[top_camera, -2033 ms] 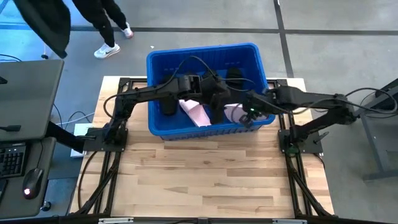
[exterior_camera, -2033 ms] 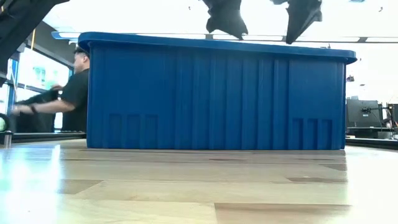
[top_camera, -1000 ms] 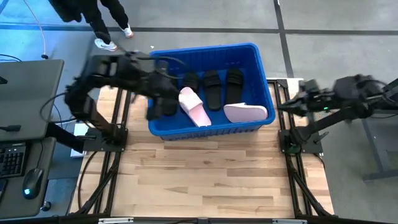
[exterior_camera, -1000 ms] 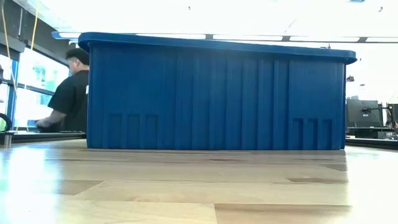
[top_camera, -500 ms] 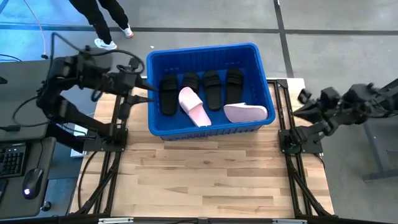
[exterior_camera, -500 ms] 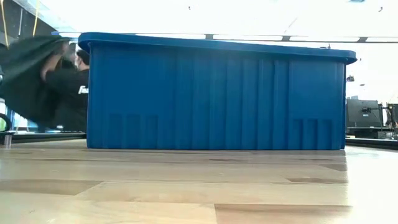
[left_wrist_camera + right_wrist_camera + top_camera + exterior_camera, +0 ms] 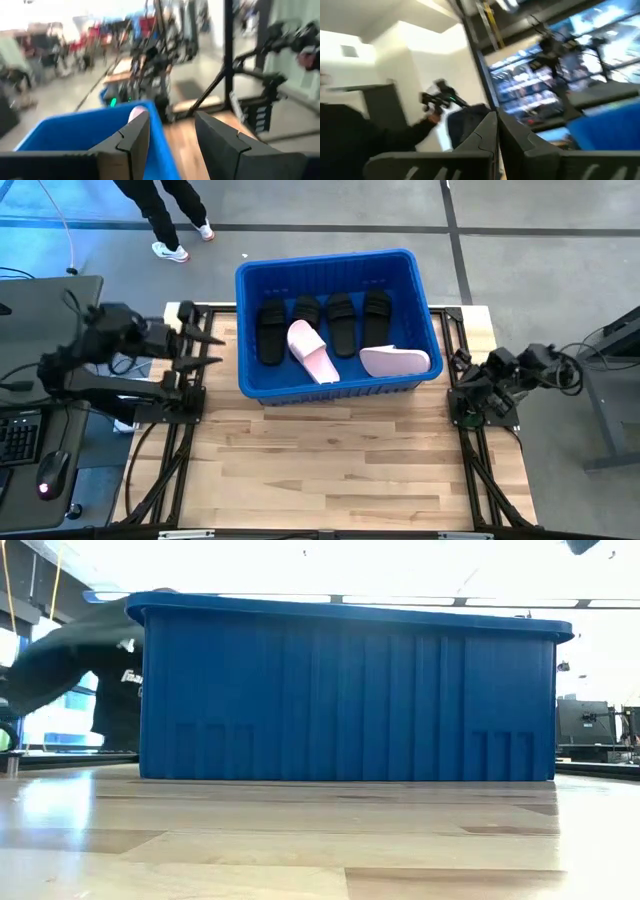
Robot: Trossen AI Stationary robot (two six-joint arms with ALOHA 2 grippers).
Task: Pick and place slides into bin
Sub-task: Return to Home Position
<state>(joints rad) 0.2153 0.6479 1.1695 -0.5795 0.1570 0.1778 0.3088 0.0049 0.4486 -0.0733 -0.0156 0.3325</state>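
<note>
— Left tool [image 7: 200,348] was seen held off the left edge of the desk [image 7: 330,470], its fingers parted and empty. The right tool [image 7: 462,368] was tucked at the right edge, fingers closed on nothing.
— And the slides [image 7: 322,315]?
— All six were found inside the bin [image 7: 325,260]: four black in a row along the far side, two pink nearer.
— So the return to rest was judged to be in hand?
— Yes. Nothing was left to be picked; only the folding of both arms, clear of the bin's walls, was called for.

Left pincer [image 7: 205,348] and right pincer [image 7: 462,370] now away from the bin [image 7: 330,265], out at opposite table [image 7: 340,470] edges.
</note>
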